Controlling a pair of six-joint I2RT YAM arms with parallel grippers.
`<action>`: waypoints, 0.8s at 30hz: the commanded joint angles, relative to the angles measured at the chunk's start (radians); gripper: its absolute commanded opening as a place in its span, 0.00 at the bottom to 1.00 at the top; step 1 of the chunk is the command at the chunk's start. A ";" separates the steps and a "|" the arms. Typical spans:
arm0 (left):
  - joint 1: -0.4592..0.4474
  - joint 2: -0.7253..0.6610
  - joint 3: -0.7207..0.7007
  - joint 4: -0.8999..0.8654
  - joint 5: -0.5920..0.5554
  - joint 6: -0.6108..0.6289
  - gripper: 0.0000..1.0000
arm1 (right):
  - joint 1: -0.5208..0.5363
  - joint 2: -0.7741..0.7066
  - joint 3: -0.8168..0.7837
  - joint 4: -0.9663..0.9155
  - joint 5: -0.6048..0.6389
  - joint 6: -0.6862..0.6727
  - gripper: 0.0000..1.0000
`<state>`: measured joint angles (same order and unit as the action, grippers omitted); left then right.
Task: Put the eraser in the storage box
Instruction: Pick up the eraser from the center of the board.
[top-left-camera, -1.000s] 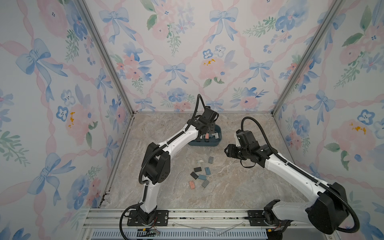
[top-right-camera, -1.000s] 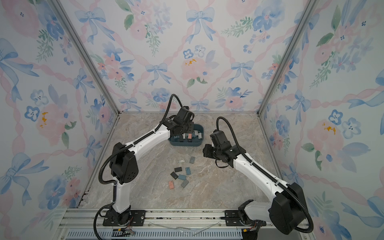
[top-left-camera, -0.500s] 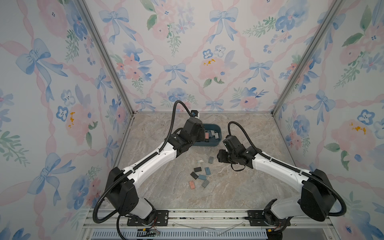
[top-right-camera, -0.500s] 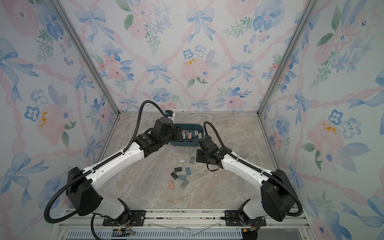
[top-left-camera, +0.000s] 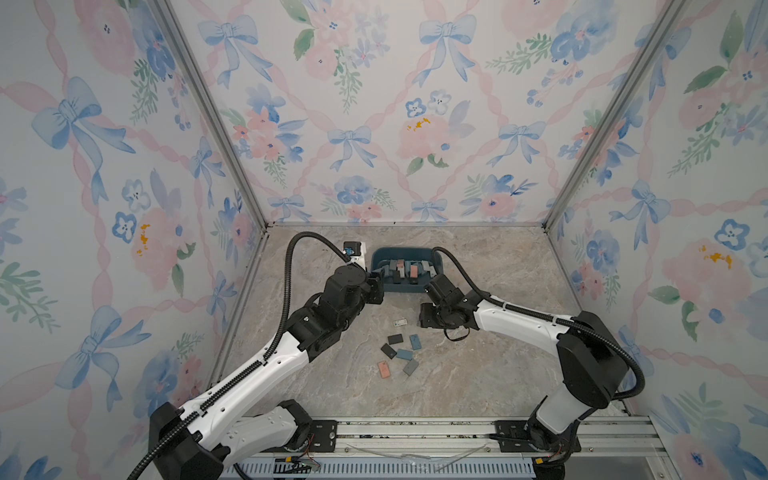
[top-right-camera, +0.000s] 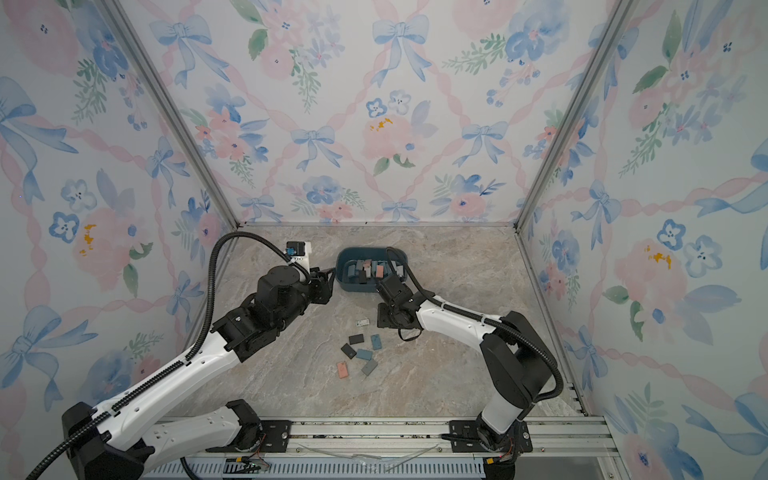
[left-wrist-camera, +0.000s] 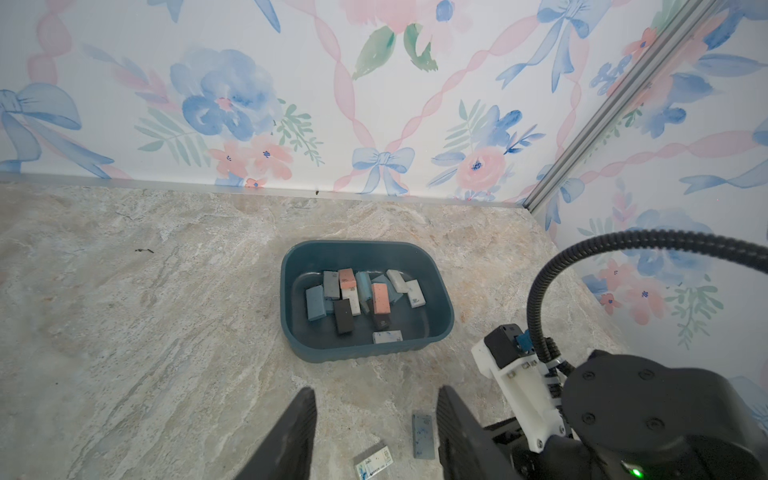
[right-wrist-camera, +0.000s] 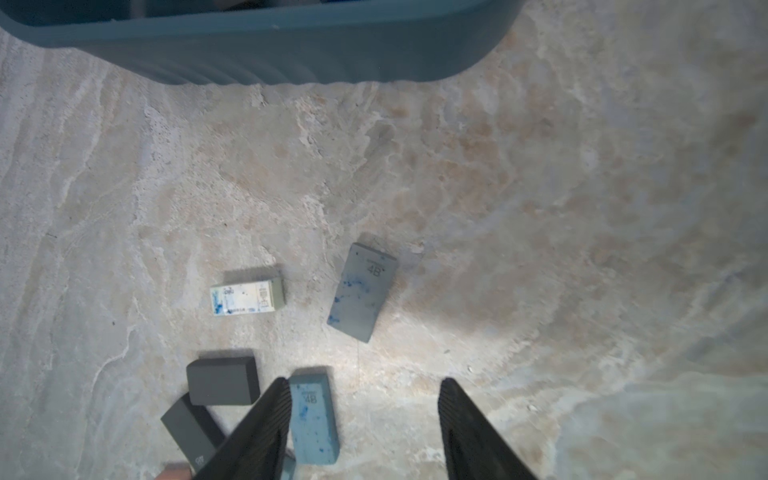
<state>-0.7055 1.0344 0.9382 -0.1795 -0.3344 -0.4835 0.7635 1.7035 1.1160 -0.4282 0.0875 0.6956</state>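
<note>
The right gripper (right-wrist-camera: 365, 380) has its jaws spread wide, with a blue eraser on the table showing between them; it holds nothing. It hangs low over the marble table (top-left-camera: 478, 374), just in front of the storage box (right-wrist-camera: 291, 54), off that box's near long wall. The blue eraser (right-wrist-camera: 313, 417) lies flat just beside one of its fingers (right-wrist-camera: 257, 424); whether they touch I cannot tell. A grey eraser (right-wrist-camera: 361, 293) marked 4B lies between the gripper and the box, apart from both. A white-sleeved eraser (right-wrist-camera: 247, 297) sits near it at about the same distance from the box, and two dark grey erasers (right-wrist-camera: 222, 380) lie farther from the box.

The left gripper (left-wrist-camera: 376, 390) is also parted and empty. It points at the box from the near side, off the corner closest to the left arm.

Inside the box lies a heap of erasers (left-wrist-camera: 357, 295), pink, blue, white and black, some overlapping. Farthest from the box among the loose ones, in both top views, is a pink eraser (top-left-camera: 384, 369)
</note>
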 joint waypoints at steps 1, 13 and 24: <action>0.006 -0.047 -0.045 0.014 -0.030 -0.022 0.50 | 0.020 0.051 0.057 -0.019 0.033 -0.002 0.63; 0.008 -0.154 -0.155 -0.016 -0.055 -0.091 0.50 | 0.023 0.148 0.123 -0.064 0.095 -0.014 0.63; 0.008 -0.172 -0.190 -0.023 -0.047 -0.124 0.50 | 0.020 0.214 0.154 -0.070 0.107 -0.021 0.60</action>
<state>-0.7055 0.8768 0.7689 -0.1890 -0.3706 -0.5838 0.7792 1.8893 1.2415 -0.4679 0.1734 0.6880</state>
